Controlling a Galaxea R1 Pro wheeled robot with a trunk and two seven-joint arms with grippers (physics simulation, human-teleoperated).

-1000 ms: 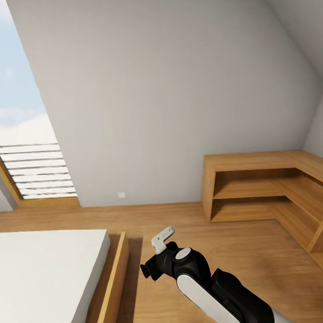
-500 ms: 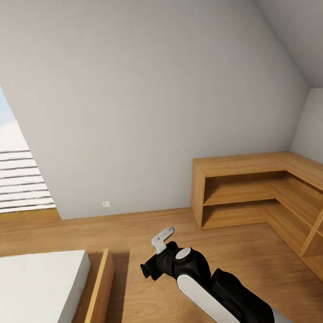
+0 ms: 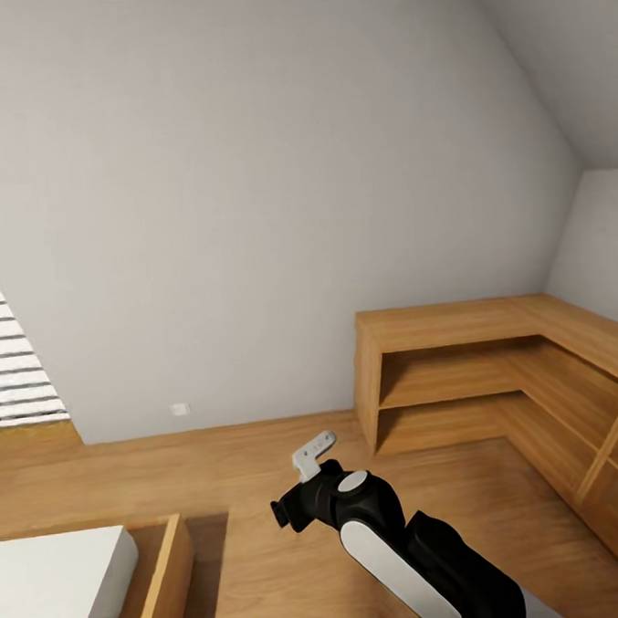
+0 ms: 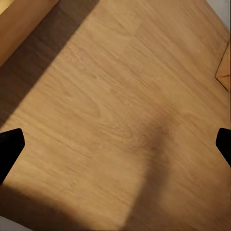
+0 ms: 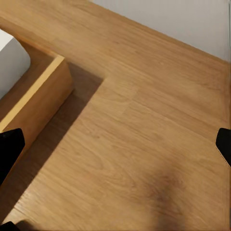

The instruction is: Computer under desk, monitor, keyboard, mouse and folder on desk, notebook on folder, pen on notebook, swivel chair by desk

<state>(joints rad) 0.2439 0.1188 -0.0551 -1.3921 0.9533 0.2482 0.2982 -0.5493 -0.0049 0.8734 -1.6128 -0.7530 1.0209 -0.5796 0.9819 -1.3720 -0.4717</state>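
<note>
Bedroom with a grey sloped wall (image 3: pixel 274 192) and a wooden floor (image 3: pixel 251 550); every position below is given relative to the corner shelving unit (image 3: pixel 459 373).

Far to the left of the shelving unit, part of a slatted window (image 3: pixel 11 373) is visible at the frame edge. Below it, and near the robot, stands the corner of a bed (image 3: pixel 60 580) with a white mattress in a wooden frame. A small wall socket (image 3: pixel 179 409) sits low on the wall, between the window and the shelving unit.

The left end effector (image 4: pixel 115 144) faces bare floor. Its two dark fingertips stand wide apart at the frame edges: released, nothing between them, touching nothing.

The right arm (image 3: pixel 387 542) is folded in front of the trunk, short of the shelving unit, judged a tucked travel posture for driving. The right end effector (image 5: pixel 115 144) looks over floor and the bed frame corner, fingertips equally far apart, empty.

The shelving unit's compartments appear bare. Computer, monitor, keyboard, mouse, folder, notebook, pen, swivel chair and bench: location cannot be told from these views. Judgement: robot in transit, no arranging step begun.
</note>
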